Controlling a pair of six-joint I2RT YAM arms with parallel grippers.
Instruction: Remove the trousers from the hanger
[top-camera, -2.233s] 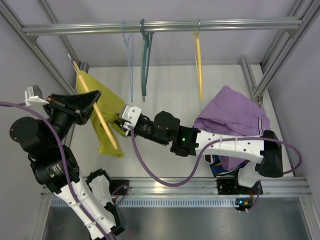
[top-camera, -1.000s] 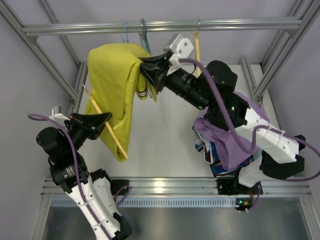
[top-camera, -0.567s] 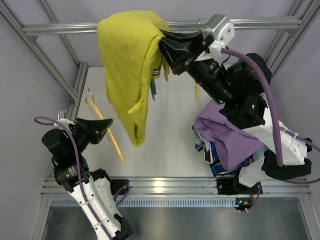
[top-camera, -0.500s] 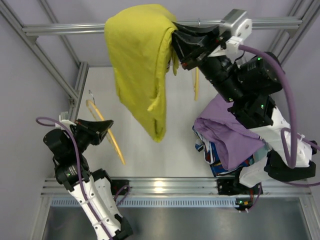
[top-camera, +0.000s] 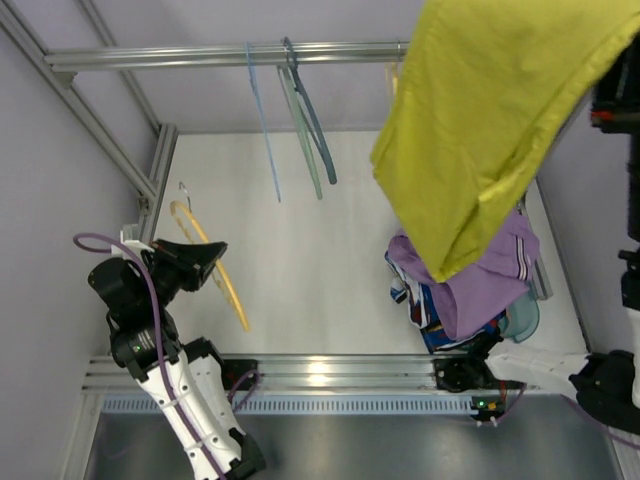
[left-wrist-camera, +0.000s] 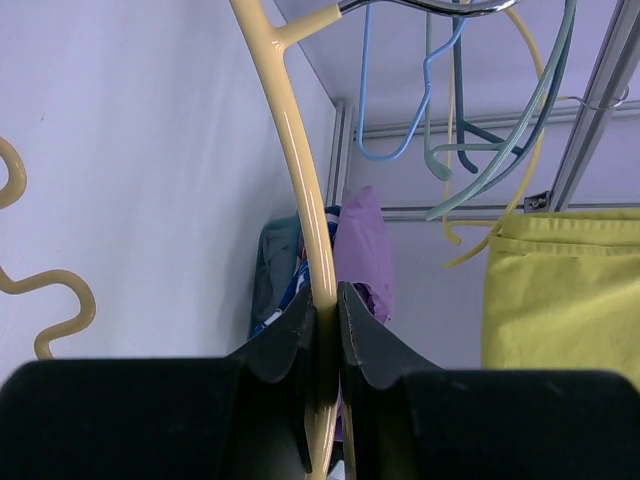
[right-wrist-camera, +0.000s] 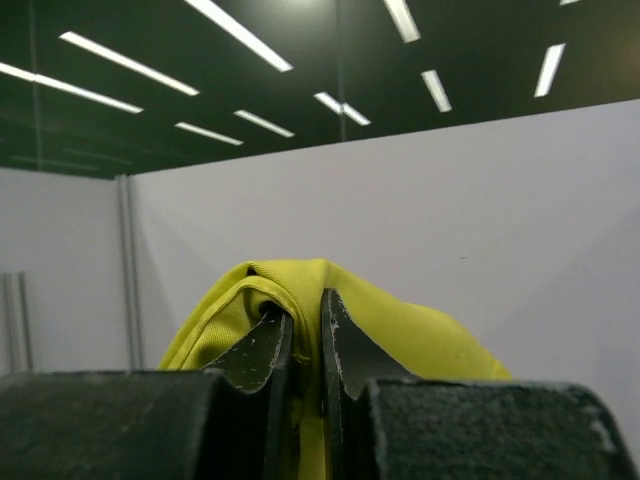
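Top external view. The left gripper (top-camera: 208, 262), at the near left of the table (top-camera: 330, 240), is pressed shut on one arm of the hanger (top-camera: 222, 280). The hanger is bare. It lies tilted, its metal hook (top-camera: 184, 190) towards the far left corner and its free end towards the near edge. The trousers (top-camera: 490, 130) hang as a folded mustard-yellow mass at the upper right, well apart from the hanger. Their lowest corner overlaps the purple garment (top-camera: 480, 290), which is heaped at the near right of the table. The claw that carries them shows in part at the right edge of this view. On the rail (top-camera: 200, 58) across the back hang a light blue hanger (top-camera: 262, 130) and two teal hangers (top-camera: 308, 130).

Left wrist view. The two dark fingers (left-wrist-camera: 290, 335) of the left gripper (left-wrist-camera: 325, 300) pinch the hanger's (left-wrist-camera: 298, 170) smooth yellow bar between them, with no gap showing beside it. A wavy, notched section of the same yellow plastic appears at the left edge. The trousers (left-wrist-camera: 560, 300) show at the lower right, apart from the hanger.

Right wrist view. The right gripper (right-wrist-camera: 305, 318) points upward, its jaws closed on a fold of the trousers (right-wrist-camera: 420, 345). The cloth bunches over the fingertips (right-wrist-camera: 262, 345) and falls away behind them.
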